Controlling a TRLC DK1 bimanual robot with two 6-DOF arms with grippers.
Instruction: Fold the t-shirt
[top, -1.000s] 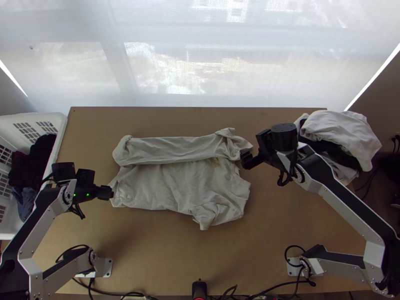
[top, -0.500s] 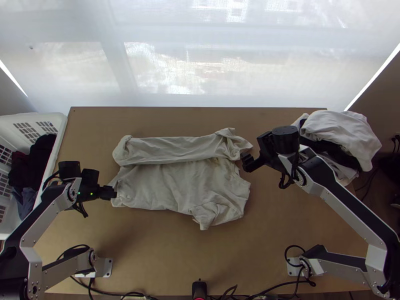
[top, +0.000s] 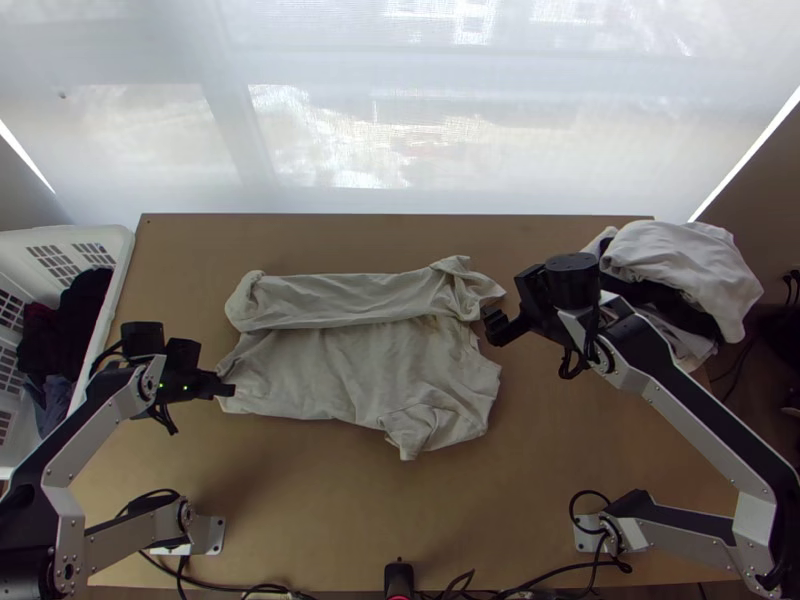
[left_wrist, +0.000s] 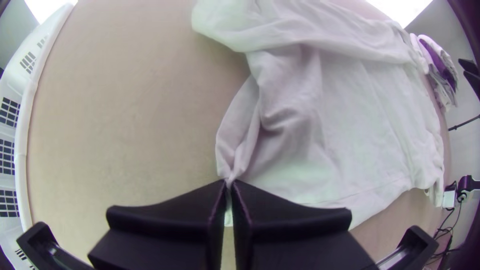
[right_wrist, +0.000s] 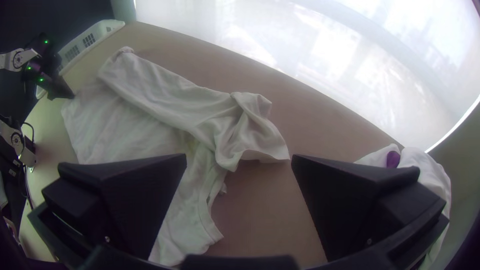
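Left tool (left_wrist: 229, 184) pinching the t-shirt (top: 340, 370) at its end edge, presumably for another fold. Right tool (right_wrist: 239, 156) open beside a sleeve (right_wrist: 257, 137), probably poised to grasp.

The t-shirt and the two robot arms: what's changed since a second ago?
The left claw has moved slightly inward over the t-shirt and now pinches its edge; whether it already held it earlier, I can't tell. The right claw, open, has shifted slightly toward the table's near edge. The t-shirt's main folds look unchanged.
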